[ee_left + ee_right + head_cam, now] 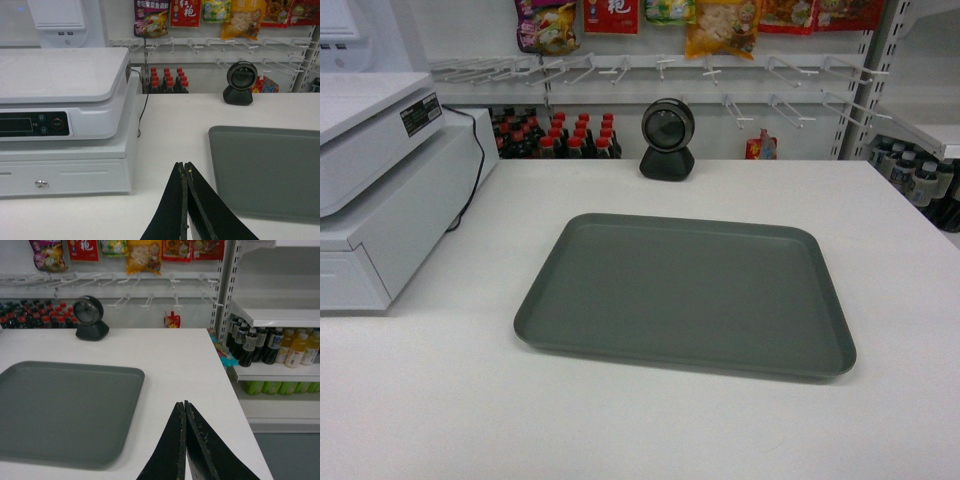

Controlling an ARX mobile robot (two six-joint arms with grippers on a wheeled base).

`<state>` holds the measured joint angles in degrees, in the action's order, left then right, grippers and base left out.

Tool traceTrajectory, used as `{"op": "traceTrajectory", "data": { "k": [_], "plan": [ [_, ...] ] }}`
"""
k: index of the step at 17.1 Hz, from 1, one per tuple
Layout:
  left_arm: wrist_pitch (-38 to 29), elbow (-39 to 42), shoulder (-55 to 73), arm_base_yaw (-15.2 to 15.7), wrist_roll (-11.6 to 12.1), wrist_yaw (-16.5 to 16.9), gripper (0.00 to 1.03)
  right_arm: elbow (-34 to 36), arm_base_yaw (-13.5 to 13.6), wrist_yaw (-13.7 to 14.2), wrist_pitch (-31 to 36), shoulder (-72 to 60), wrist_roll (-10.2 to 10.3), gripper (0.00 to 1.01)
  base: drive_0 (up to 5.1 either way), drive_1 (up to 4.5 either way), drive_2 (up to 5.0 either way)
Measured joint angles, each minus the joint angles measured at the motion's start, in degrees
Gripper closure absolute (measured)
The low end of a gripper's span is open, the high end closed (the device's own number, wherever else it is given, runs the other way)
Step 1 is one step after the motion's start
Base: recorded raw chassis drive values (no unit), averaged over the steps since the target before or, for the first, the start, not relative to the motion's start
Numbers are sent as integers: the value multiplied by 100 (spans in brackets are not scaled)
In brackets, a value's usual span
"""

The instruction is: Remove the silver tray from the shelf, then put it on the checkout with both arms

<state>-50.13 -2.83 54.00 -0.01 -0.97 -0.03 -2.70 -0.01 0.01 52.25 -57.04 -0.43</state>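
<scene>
The silver tray (685,293) lies flat on the white checkout (440,400), near its middle. In the left wrist view the silver tray (267,167) is to the right of my left gripper (184,165), which is shut on nothing and hovers over bare counter. In the right wrist view the silver tray (60,410) is to the left of my right gripper (184,403), also shut and empty, over the checkout (190,365) near its right edge. Neither gripper touches the tray. Neither arm shows in the head view. A shelf (280,317) with bottles stands to the right.
A white cash register (380,190) stands at the counter's left, its cable (475,165) trailing behind. A round black device (667,140) sits at the back edge. Behind are red-capped bottles (555,135), peg hooks and snack bags (720,25). The counter's right edge (235,405) drops to the floor.
</scene>
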Motion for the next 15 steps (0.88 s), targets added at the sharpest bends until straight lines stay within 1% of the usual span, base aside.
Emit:
{"op": "traceTrajectory", "data": {
  "k": [3,8,10,11,12,15],
  "plan": [
    [669,138,-841,0,0,0,102,96,0,-2,-776,1016,0,99,0,0,0],
    [1635,221,-1934,0,0,2,102,195,0,0,-1746,2142,0,99,0,0,0],
    [1952,223,-2273,0,0,2,102,197,0,0,-2039,2437,0,99,0,0,0],
    [2194,223,-2535,0,0,2,102,197,0,0,-2317,2750,0,99,0,0,0],
    [2608,223,-2973,0,0,0,102,199,0,0,-2712,3163,0,99,0,0,0],
    [3108,223,-3499,0,0,2,102,199,0,0,-3254,3742,-2,99,0,0,0]
  ]
}}
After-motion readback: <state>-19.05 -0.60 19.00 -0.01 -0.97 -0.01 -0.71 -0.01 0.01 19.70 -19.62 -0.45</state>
